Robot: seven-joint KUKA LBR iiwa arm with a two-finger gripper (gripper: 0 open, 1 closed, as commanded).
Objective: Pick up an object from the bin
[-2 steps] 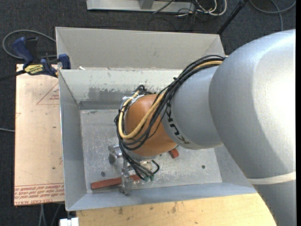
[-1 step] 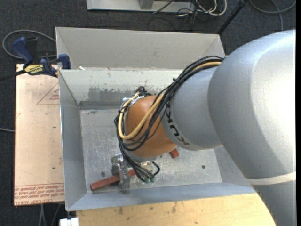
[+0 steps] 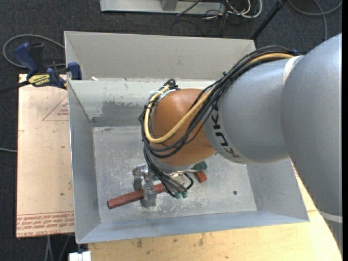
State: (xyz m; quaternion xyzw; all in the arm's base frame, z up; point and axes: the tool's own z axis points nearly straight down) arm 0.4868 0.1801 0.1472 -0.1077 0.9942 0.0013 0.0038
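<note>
My gripper (image 3: 147, 192) reaches down to the bin floor near the front, below the orange wrist cover. Its metal fingers (image 3: 149, 199) stand against a long reddish-brown stick (image 3: 124, 200) that lies flat and points toward the front left. The stick's right end shows past the fingers. Whether the fingers are closed round it I cannot tell. Just right of the gripper, a small green thing (image 3: 200, 171) peeks out from under the cover, beside the stick's red end.
The grey arm and its orange cover with cables hide the right half and middle of the bin. The bin's left wall and front wall lie close to the stick. The floor is scuffed and pale.
</note>
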